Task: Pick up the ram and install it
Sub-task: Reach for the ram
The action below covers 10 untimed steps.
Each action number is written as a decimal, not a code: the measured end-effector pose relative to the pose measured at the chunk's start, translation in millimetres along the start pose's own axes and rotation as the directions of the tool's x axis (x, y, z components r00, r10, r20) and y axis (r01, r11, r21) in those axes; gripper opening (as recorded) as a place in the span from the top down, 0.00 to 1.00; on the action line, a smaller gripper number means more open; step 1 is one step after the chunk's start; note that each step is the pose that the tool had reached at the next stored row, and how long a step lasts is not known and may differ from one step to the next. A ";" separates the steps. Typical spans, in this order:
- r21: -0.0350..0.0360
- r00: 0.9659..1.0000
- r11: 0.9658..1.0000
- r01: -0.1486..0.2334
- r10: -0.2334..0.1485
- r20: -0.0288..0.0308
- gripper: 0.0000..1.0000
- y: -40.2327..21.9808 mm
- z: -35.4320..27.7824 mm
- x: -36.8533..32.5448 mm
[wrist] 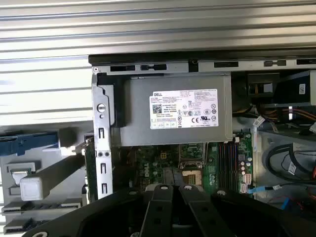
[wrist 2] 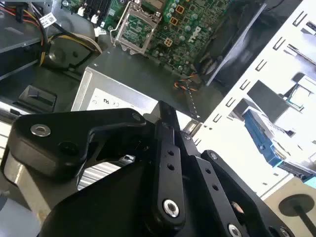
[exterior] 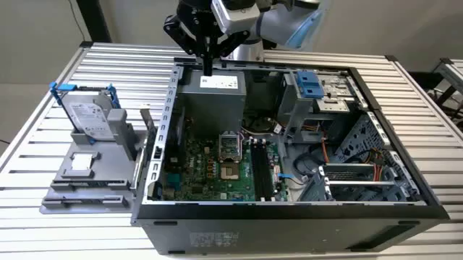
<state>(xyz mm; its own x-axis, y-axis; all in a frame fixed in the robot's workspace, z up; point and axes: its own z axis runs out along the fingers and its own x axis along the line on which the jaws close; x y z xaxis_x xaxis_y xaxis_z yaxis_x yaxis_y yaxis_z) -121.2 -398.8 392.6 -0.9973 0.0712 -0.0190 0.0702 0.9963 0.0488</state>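
Tool (exterior: 208, 71): black fingers pressed together, nothing seen between them, poised over the grey boxy power supply (exterior: 213, 105) at the rear of the open grey computer case (exterior: 168, 108), exterior view. Second wrist view: tool (wrist 2: 165, 112) closed above that unit. First wrist view: long black motherboard slots (wrist: 225, 163) look unfilled; the ram's whereabouts cannot be told; pickup and installation judged outstanding.

1. One claw (exterior: 208, 67).
2. One open computer case (exterior: 168, 108), under the claw.
3. One grey power supply (exterior: 213, 103), just below the claw.
4. One green motherboard (exterior: 199, 173), past the power supply from the claw.
5. One blue-framed hard drive (exterior: 90, 116), well aside of the claw.
6. One slatted surface (exterior: 123, 59).
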 end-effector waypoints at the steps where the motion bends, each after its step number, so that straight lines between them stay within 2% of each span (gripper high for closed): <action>1: 0.000 1.000 1.000 0.000 0.000 0.000 1.00 0.0 0.0 0.0; 10: 0.000 1.000 1.000 0.000 0.000 0.000 1.00 0.0 0.0 0.0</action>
<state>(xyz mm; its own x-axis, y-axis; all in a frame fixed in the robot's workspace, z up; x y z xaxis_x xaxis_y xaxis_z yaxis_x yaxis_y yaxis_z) -121.2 -398.8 392.6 -0.9973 0.0712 -0.0190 0.0702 0.9963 0.0488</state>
